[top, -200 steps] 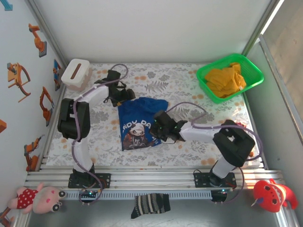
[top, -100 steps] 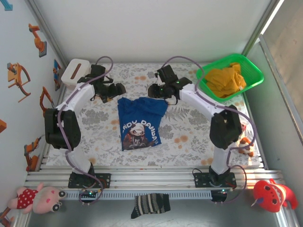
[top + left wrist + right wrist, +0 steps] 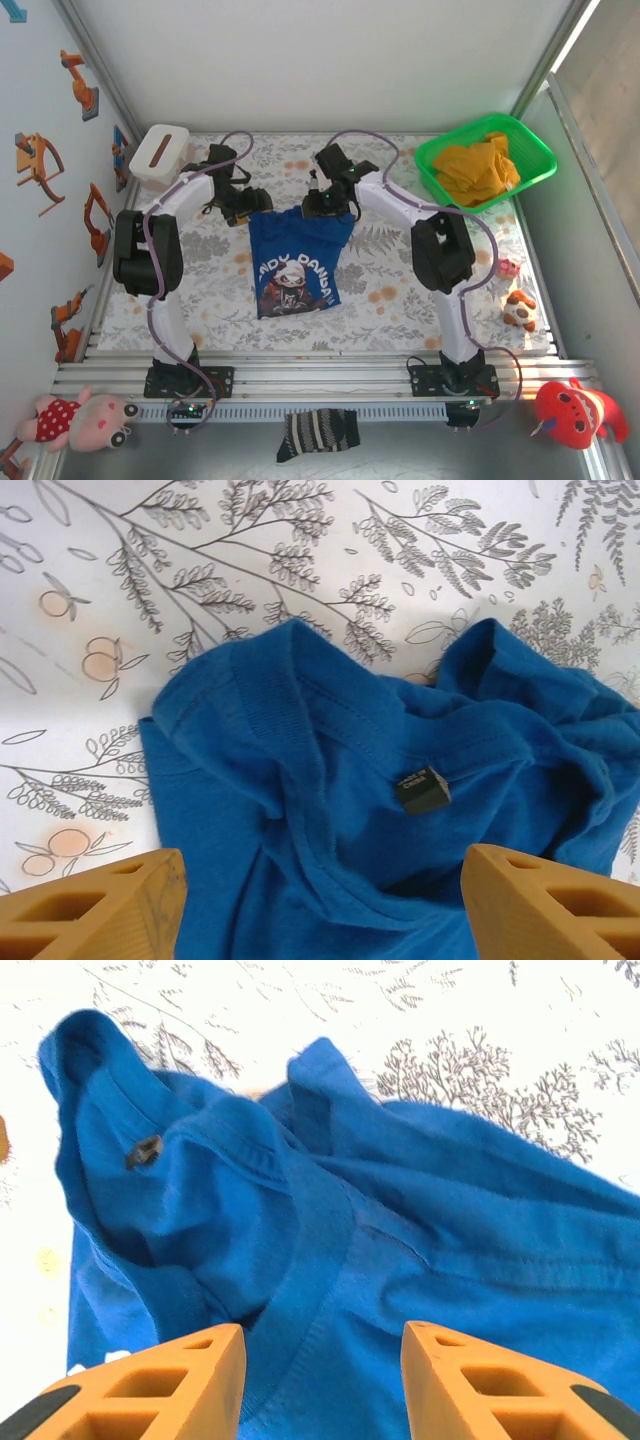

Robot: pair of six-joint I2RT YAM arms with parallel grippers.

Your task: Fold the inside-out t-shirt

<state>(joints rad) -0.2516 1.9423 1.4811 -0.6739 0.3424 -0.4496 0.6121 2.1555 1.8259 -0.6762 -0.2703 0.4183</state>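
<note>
With the inside-out t-shirt (image 3: 295, 262) lying centrally on the surface (image 3: 380, 300), collar at 12 o'clock, the left pincer (image 3: 246, 207) and right pincer (image 3: 322, 202) hover released at its 11 and 1 o'clock shoulders, and should each pinch both cloth layers evenly.

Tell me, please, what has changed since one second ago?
The right gripper swung from the t-shirt's right side to its far collar edge; the left gripper shifted slightly to the left. Both are open, holding nothing. The t-shirt and green basket stayed put.
</note>
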